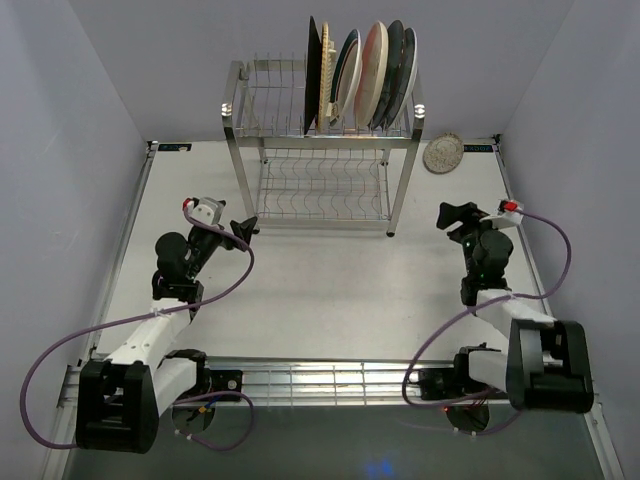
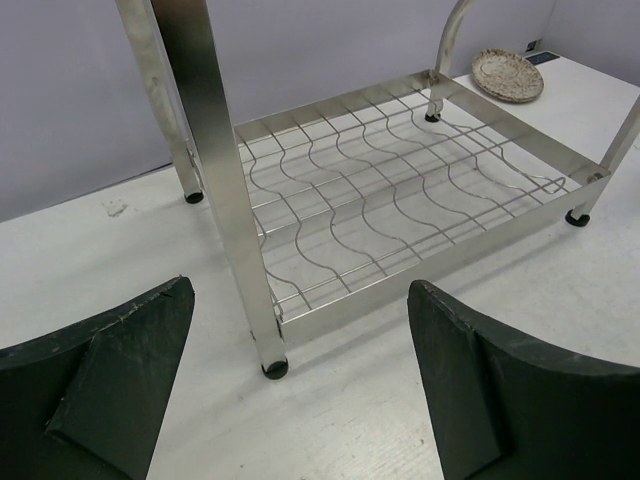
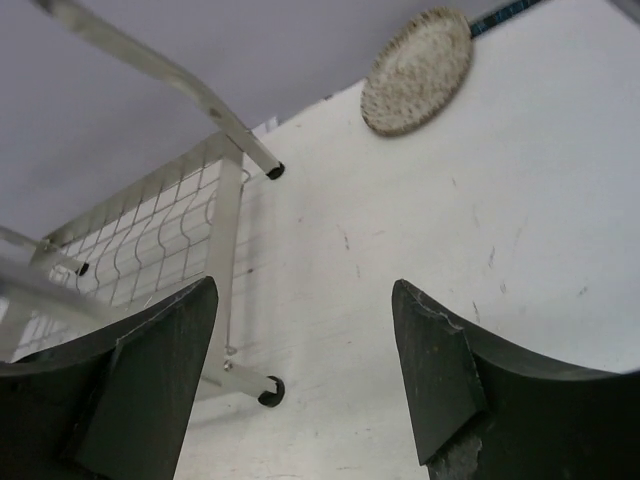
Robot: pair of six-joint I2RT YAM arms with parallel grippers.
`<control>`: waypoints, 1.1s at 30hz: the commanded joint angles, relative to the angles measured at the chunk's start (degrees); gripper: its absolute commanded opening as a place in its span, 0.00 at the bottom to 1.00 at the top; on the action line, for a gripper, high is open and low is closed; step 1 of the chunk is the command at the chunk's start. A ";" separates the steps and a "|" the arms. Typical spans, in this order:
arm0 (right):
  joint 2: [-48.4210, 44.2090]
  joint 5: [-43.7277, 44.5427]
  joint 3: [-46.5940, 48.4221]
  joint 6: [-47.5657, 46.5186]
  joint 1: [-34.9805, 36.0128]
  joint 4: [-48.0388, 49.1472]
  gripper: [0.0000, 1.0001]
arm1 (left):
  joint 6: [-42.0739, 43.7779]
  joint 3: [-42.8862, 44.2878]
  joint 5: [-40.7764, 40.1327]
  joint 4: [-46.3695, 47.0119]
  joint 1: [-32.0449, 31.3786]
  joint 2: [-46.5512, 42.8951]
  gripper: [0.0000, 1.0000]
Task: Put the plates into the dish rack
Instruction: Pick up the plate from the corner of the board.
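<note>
The steel wire dish rack (image 1: 262,104) stands at the back middle of the table. Several plates (image 1: 360,74) stand on edge in the right half of its upper tier; its lower tier is bare. A small silver-grey round plate (image 1: 443,153) lies flat on the table right of the rack; it also shows in the left wrist view (image 2: 508,75) and the right wrist view (image 3: 417,70). My left gripper (image 1: 243,228) is open and empty by the rack's front left post (image 2: 228,200). My right gripper (image 1: 455,215) is open and empty, right of the rack and nearer than the small plate.
Grey walls close the table at the back and both sides. The rack's front right foot (image 3: 270,391) is just left of my right gripper's fingers. A metal rail (image 1: 320,380) runs along the near edge between the arm bases.
</note>
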 commanded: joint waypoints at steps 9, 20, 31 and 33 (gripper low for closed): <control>33.76 -21.80 17.44 34.34 -13.22 5.13 0.77 | 1.45 -3.32 0.54 -1.85 0.16 -3.57 0.98; 46.86 -11.44 41.53 37.60 -13.23 -12.80 0.77 | 1.62 -4.11 0.28 -1.32 0.16 -4.54 0.98; 59.35 -8.08 57.36 37.59 -13.05 -20.37 0.75 | 2.15 -4.55 -1.04 -0.88 0.16 -5.59 0.98; 61.19 -7.65 59.72 37.86 -12.87 -21.15 0.74 | 2.24 -4.64 -1.22 -0.80 0.16 -5.68 0.98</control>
